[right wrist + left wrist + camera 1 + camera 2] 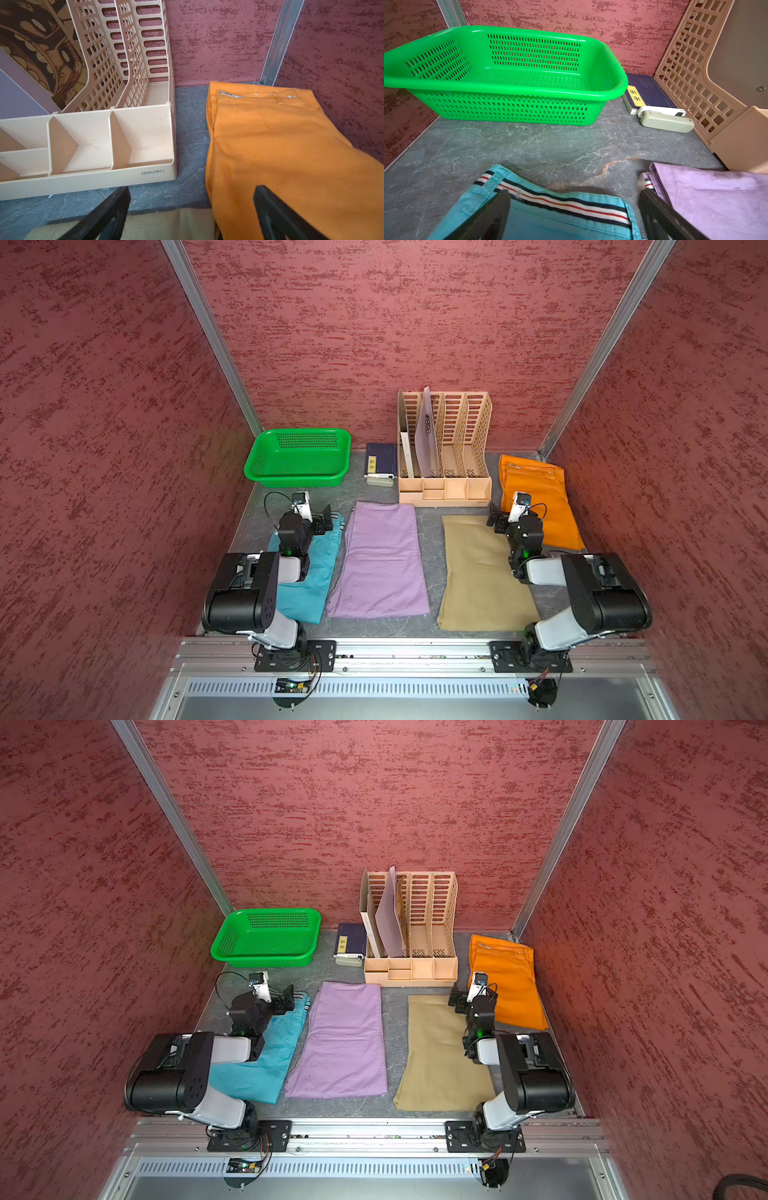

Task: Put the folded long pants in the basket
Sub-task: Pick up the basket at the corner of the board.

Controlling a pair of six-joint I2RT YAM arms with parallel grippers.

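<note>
No pair lay in the basket yet, so I judged the task to be at its opening step, the reach for a first garment; the basket stood empty at the upper left of the surface in both top views, against the back wall, with a dark book and a beige file organiser to its right.

The four folded pairs lay flat on the surface, lower in the frame than the basket: the teal pants at lower left; the lilac pants just beside them; the tan pants right of centre; the orange pants at the right edge, meeting the tan pair's border.

The left fingers were spread wide and grasped nothing; they were poised over the teal pair's waistband, which is striped black, white and red; whether they touched the cloth I could not tell. The right fingers were likewise released and empty, above the place where tan and orange met.

The next move, as I judged it, called for the left arm to settle onto that waistband, pinch through every layer so the fold held, then lift and carry it to the basket just beyond; the cloth looked thin and limp, and each pair looked longer than the basket, so it would probably sag and need bunching to fit.
</note>
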